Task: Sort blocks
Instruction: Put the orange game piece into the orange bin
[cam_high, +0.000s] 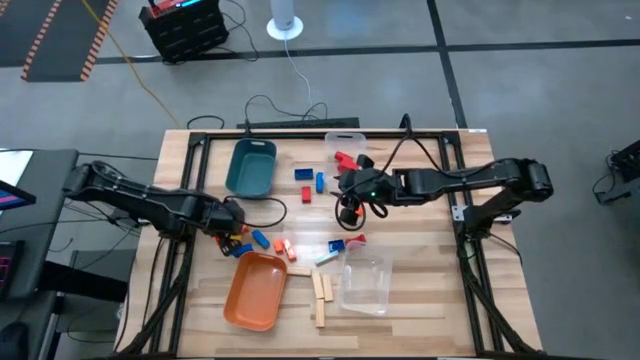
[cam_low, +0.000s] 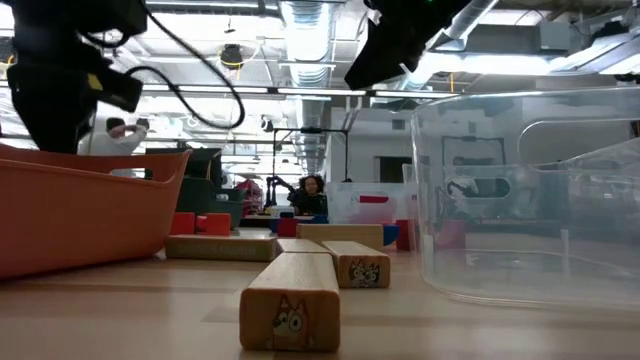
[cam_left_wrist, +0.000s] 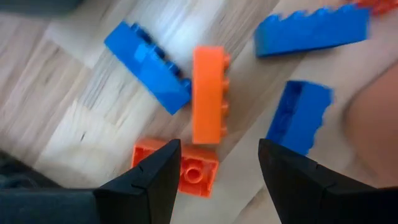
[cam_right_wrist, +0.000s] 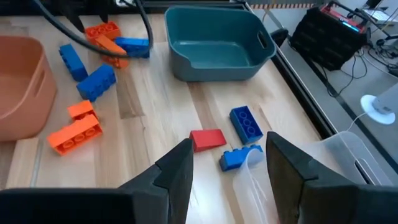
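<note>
Your left tool (cam_left_wrist: 217, 163) hangs just above a small cluster of bricks left of centre in the high view, beside the rim of the orange tray (cam_high: 255, 292). Its fingers stand apart with nothing between them — wide enough to straddle a brick. In the left wrist view the long orange brick (cam_left_wrist: 208, 94) lies directly ahead of the gap, its long axis running straight away from the fingers, so they would close across its narrow width if you drop straight down. A short orange brick (cam_left_wrist: 188, 171) sits nearer, half under one finger and touching the end of the long one; blue bricks (cam_left_wrist: 148, 56) flank the pair on both sides.

Your right tool (cam_right_wrist: 228, 163) waits over the counter (cam_high: 420, 305) right of centre in the high view, also parted and empty. Its wrist view shows a red brick (cam_right_wrist: 208, 139) and two blue bricks (cam_right_wrist: 246, 123) just ahead, with the teal tray (cam_right_wrist: 214, 45) beyond.

For the orange cluster the left arm is plainly nearer.
</note>
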